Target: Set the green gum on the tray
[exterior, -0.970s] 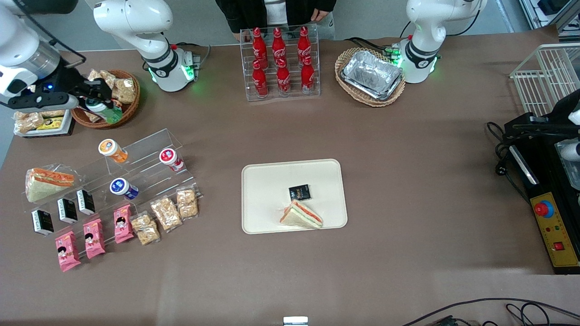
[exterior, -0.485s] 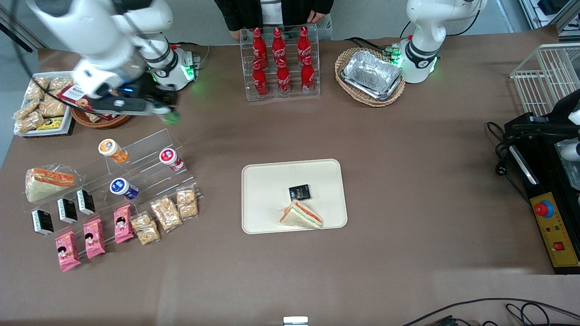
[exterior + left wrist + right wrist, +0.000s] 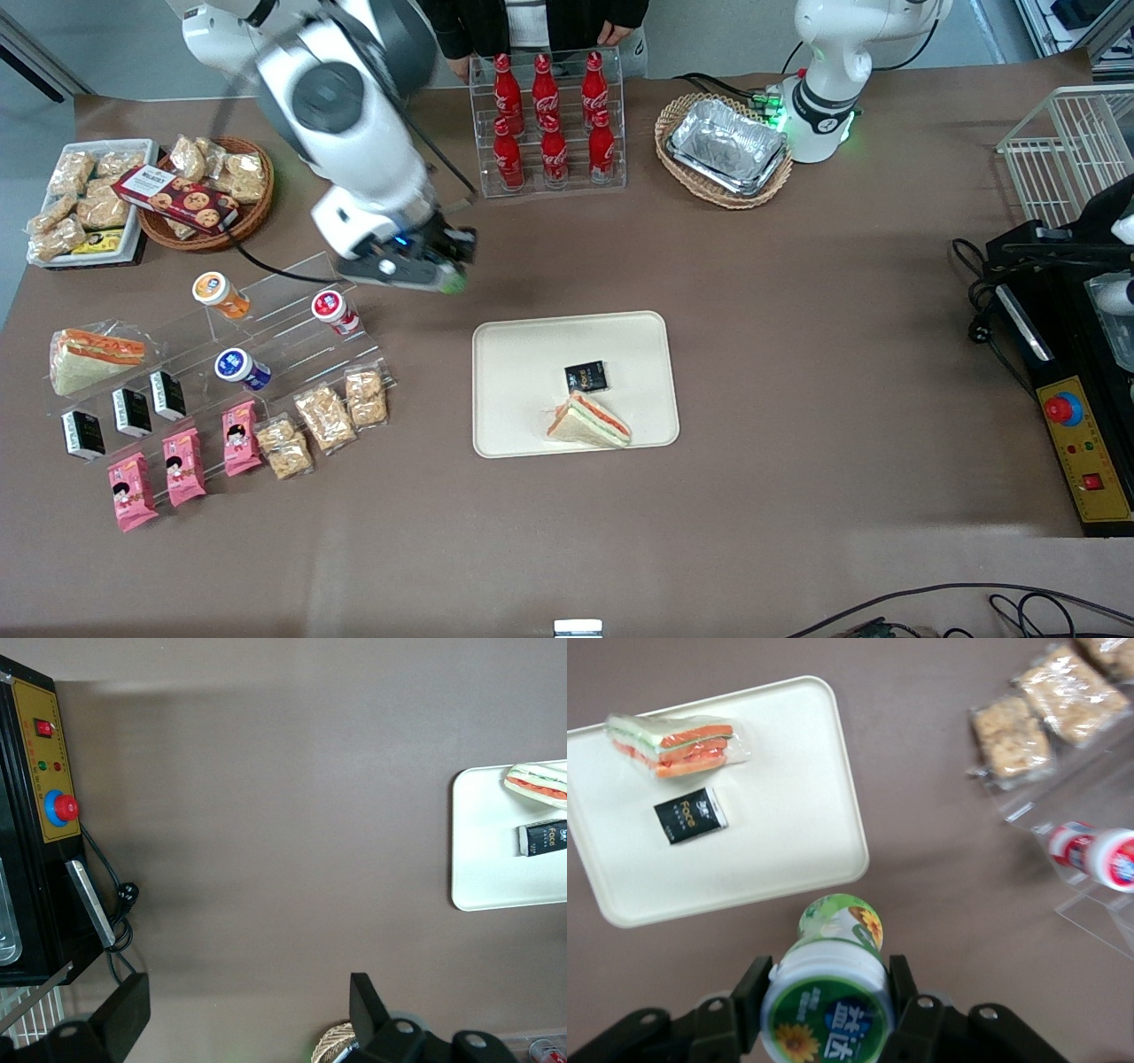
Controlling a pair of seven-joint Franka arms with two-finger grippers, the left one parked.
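My right gripper (image 3: 450, 266) (image 3: 826, 992) is shut on the green gum (image 3: 829, 983), a small green bottle with a white lid with green print. I hold it in the air, farther from the front camera than the tray and toward the working arm's end. In the front view only a green bit of the gum (image 3: 454, 283) shows under the gripper. The cream tray (image 3: 514, 372) (image 3: 788, 815) lies mid-table and holds a wrapped sandwich (image 3: 589, 421) (image 3: 678, 742) and a small black packet (image 3: 586, 377) (image 3: 691, 816).
A clear tiered rack (image 3: 266, 319) holds orange (image 3: 220, 294), red (image 3: 335, 310) and blue (image 3: 241, 369) bottles, with snack packs (image 3: 323, 416) in front. A cola bottle rack (image 3: 549, 124), a foil tray in a wicker basket (image 3: 725, 149) and a snack basket (image 3: 208, 190) stand farther back.
My right arm has swung with the green gum from over the snack basket at the working arm's end to a spot close to the tray. Nothing on the table moved.
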